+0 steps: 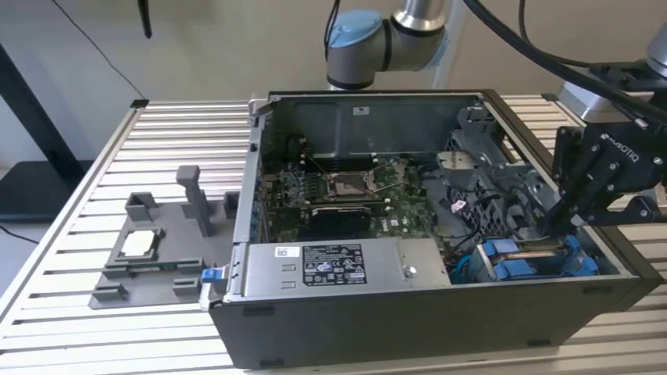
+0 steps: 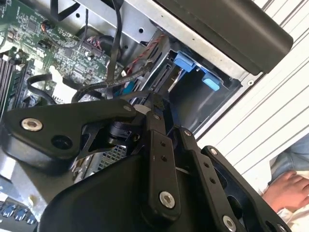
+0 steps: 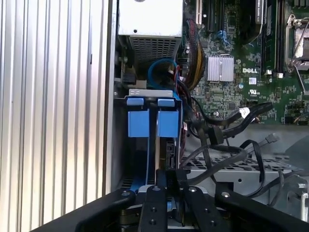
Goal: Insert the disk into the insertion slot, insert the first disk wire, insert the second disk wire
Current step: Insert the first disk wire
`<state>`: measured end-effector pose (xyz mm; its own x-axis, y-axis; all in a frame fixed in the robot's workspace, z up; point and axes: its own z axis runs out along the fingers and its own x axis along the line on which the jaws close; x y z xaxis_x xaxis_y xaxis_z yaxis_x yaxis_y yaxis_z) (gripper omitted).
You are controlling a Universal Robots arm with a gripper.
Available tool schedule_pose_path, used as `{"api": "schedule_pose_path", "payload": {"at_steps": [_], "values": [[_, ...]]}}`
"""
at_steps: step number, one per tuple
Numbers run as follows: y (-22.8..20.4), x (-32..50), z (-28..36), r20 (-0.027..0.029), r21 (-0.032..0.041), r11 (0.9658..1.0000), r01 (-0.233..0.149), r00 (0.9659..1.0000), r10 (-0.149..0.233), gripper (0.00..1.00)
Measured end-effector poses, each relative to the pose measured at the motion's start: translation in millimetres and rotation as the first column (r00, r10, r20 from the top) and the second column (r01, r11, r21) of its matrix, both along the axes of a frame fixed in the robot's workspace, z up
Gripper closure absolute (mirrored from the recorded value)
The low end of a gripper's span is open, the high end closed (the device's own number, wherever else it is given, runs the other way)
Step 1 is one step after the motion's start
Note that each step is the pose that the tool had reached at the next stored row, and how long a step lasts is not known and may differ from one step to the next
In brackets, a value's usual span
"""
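The disk [image 1: 532, 262] is seated in the insertion slot [image 3: 149, 92], at the corner of the case [image 1: 417, 328] on the exterior view's right. The gripper [image 1: 552, 226] is held just above it, its fingers [image 3: 154, 203] drawn together; whether anything is pinched cannot be told. In the first wrist view, black wires [image 3: 231, 121] are seen beside the slot. In the second wrist view, a person's hand [image 2: 289, 188] is seen outside the case.

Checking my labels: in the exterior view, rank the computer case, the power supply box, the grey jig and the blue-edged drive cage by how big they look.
Largest: computer case.
Next: power supply box and grey jig, which look about alike, so I won't rank them.
Smallest: blue-edged drive cage.
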<state>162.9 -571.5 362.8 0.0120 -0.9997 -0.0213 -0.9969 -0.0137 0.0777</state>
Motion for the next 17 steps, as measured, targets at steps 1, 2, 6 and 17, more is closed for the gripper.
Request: {"api": "schedule_pose_path", "payload": {"at_steps": [1, 2, 6, 17], "values": [[-0.4, 0.7, -0.4, -0.0014, 0.0005, 1.0, 0.0, 1.0, 0.0, 0.81], [-0.5, 1.3, -0.9, -0.0034, 0.0009, 1.0, 0.001, 1.0, -0.001, 0.81], [-0.6, 4.5, -2.9, -0.0105, 0.0017, 1.0, 0.004, 0.9999, -0.004, 0.81], [-0.7, 10.9, -8.9, -0.0386, 0.0042, 0.9998, 0.019, 0.9991, -0.019, 0.81]]}}
